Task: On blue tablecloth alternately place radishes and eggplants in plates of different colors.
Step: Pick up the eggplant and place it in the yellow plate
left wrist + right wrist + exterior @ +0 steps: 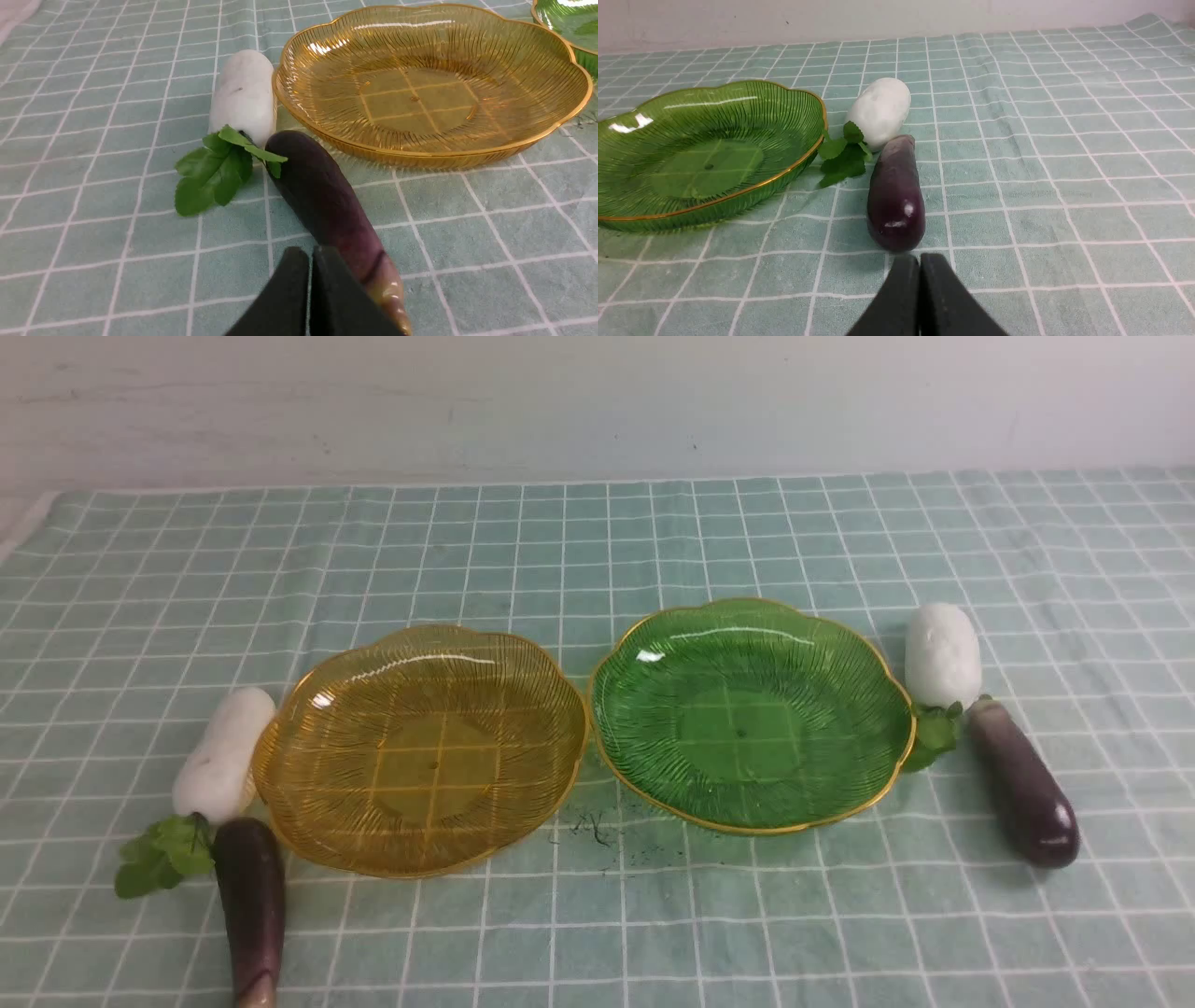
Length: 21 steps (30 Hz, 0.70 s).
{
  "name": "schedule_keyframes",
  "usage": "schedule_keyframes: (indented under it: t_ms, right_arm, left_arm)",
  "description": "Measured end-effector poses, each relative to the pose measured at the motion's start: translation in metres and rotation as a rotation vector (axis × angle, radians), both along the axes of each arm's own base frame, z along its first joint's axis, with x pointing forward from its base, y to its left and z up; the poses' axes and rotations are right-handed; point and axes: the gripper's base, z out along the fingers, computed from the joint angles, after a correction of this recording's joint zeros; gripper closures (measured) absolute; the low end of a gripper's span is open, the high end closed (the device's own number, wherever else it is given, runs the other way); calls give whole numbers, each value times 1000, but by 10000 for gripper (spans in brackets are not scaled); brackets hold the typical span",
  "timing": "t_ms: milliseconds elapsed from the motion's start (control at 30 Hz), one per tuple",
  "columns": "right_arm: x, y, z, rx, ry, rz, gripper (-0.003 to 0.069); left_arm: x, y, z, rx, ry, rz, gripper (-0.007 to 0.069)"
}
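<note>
left radish (225, 755), white, green leaves, lies against the amber plate (420, 751); left eggplant (252, 901) nearer the robot, beside its leaves. left claw (310, 261) pressed together. green plate (752, 717) just right of amber, on the teal-green tablecloth (523, 933). right radish (943, 655), leaves at green plate's rim; right eggplant (1025, 784) farthest right. right claw (919, 266) pressed together.

White lines grid the pale teal-green tablecloth (560, 933)

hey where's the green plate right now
In the front view, the green plate sits right of centre on the tablecloth, between the amber plate and the right-hand radish.
</note>
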Motion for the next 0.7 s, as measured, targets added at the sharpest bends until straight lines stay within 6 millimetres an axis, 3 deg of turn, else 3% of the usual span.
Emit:
schedule_keyframes:
  t_ms: [700]
  right_arm:
    - [0, 0, 0, 0, 0, 0, 671]
  left_arm:
    - [1, 0, 3, -42, -38, 8, 632]
